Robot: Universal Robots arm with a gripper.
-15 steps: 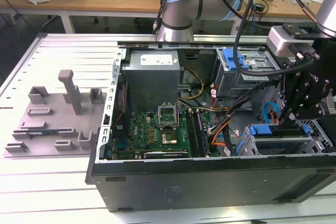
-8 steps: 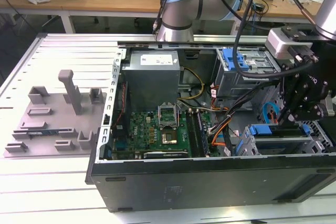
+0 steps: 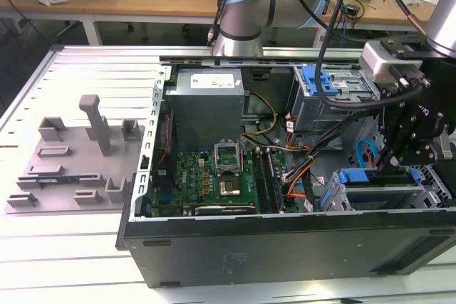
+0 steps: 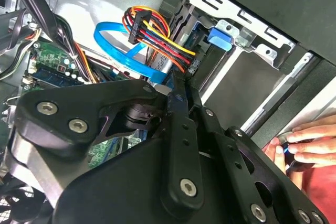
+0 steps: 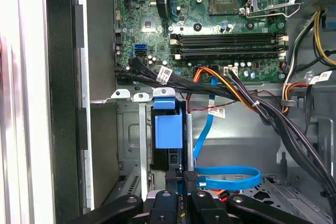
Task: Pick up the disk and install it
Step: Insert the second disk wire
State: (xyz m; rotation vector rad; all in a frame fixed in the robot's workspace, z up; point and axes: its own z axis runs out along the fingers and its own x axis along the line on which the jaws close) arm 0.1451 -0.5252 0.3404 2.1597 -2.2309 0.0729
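Note:
The disk (image 5: 168, 129) stands on edge in a slot of the grey drive cage (image 5: 131, 145) at the case's lower corner. I see it end-on, mostly its bright blue carrier frame. My gripper (image 5: 181, 177) sits right behind it, black fingers (image 5: 172, 181) drawn close together on the disk's rear edge. In the second wrist view the gripper (image 4: 178, 85) fills the foreground over dark parts. In the exterior view the gripper (image 3: 402, 158) hangs over the drive cage (image 3: 377, 194) at the exterior view's right.
Orange, red and black cable bundles (image 5: 236, 90) and a blue flat cable (image 5: 231, 177) run close beside the cage. The motherboard (image 3: 214, 179) and power supply (image 3: 206, 101) fill the open case. A person's hand (image 4: 310, 142) rests at the case edge. A grey parts tray (image 3: 71, 161) lies at the exterior view's left.

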